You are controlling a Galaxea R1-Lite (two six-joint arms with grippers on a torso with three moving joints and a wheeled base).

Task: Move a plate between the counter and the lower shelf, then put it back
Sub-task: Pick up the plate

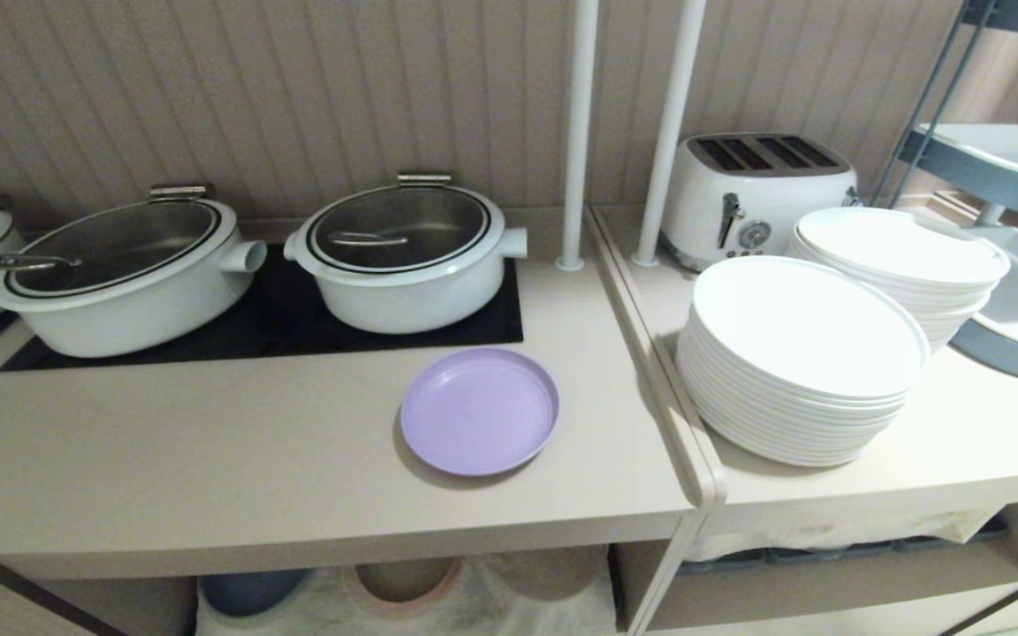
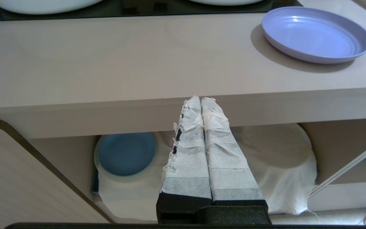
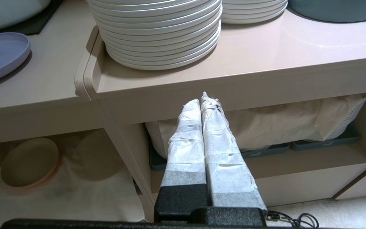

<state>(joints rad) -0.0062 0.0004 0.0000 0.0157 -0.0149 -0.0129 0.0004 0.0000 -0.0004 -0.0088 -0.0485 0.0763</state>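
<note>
the left end effector is shut tight with nothing in it, low in front of the bench. the right end effector is shut and empty too. under the bench, the lower shelf holds a blue plate and a beige plate on white cloth. the purple plate lies flat on the bench, up and away from both.

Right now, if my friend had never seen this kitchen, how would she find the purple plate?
Look at the beige counter with the black hob panel and two white pots. In front of the right pot lies the purple plate, alone. It is small and lilac, unlike the big white plates stacked beside the toaster.
</note>
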